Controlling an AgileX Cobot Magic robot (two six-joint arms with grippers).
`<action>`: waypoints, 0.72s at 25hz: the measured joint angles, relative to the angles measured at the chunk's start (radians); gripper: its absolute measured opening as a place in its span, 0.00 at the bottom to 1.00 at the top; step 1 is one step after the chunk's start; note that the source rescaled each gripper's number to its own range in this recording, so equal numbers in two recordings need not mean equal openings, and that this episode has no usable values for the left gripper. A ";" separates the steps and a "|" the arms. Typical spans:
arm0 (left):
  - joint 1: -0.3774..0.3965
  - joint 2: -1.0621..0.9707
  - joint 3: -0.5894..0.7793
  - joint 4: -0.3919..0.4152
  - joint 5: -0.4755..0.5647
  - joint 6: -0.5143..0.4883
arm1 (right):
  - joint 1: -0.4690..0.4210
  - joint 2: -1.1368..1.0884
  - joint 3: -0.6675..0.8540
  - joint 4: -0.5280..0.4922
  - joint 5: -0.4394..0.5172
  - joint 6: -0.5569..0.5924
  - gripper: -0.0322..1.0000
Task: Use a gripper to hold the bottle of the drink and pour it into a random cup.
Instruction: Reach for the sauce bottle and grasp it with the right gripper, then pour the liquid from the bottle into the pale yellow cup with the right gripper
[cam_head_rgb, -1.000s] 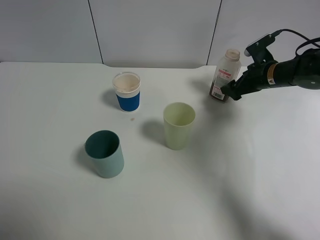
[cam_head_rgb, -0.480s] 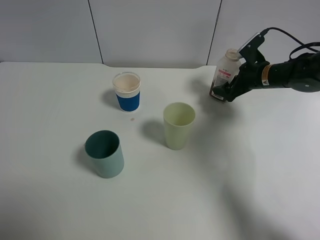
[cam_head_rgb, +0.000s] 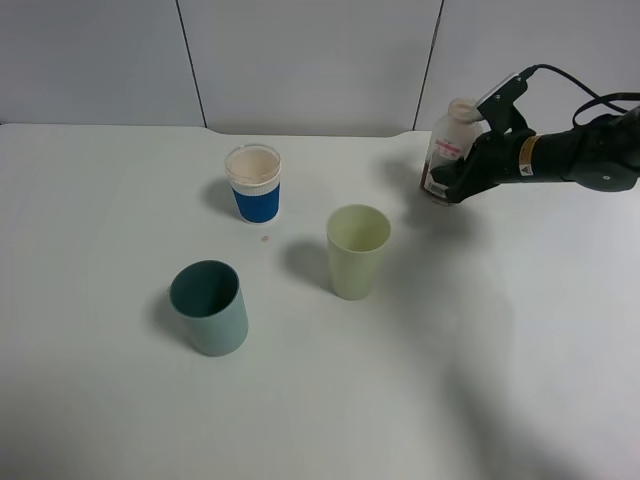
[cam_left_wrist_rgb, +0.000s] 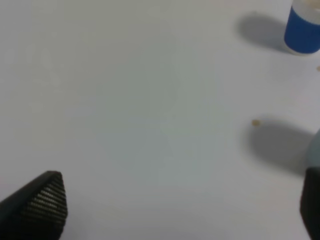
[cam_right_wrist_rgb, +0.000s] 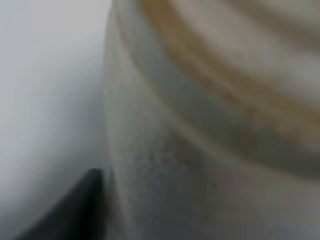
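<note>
The bottle of the drink (cam_head_rgb: 445, 148), whitish with a red-and-white label and brown drink at its base, is at the far right of the table. My right gripper (cam_head_rgb: 452, 180) is closing on its lower body from the right side. The bottle (cam_right_wrist_rgb: 210, 125) fills the right wrist view, with one dark fingertip (cam_right_wrist_rgb: 75, 215) beside it. The pale yellow-green cup (cam_head_rgb: 357, 250) stands upright and open, nearer the front and to the left of the bottle. In the left wrist view my left gripper (cam_left_wrist_rgb: 182, 210) hangs open over bare table, holding nothing.
A blue-and-white paper cup (cam_head_rgb: 254, 184) stands at centre back, also seen as the blue cup (cam_left_wrist_rgb: 302, 30) in the left wrist view. A darker teal tumbler (cam_head_rgb: 210, 308) stands front left. The white table (cam_head_rgb: 480, 380) meets a grey panelled wall behind.
My right gripper is closing on the bottle, which has stayed in place. The cups have not moved.
</note>
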 joint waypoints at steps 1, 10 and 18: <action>0.000 0.000 0.000 0.000 0.001 0.000 | 0.000 0.000 0.000 0.000 -0.001 0.000 0.03; 0.000 0.000 0.000 -0.005 0.000 0.000 | 0.000 0.000 0.000 0.000 -0.001 0.021 0.03; 0.000 0.000 0.000 0.000 0.000 0.000 | 0.000 -0.005 0.000 -0.002 -0.002 0.089 0.03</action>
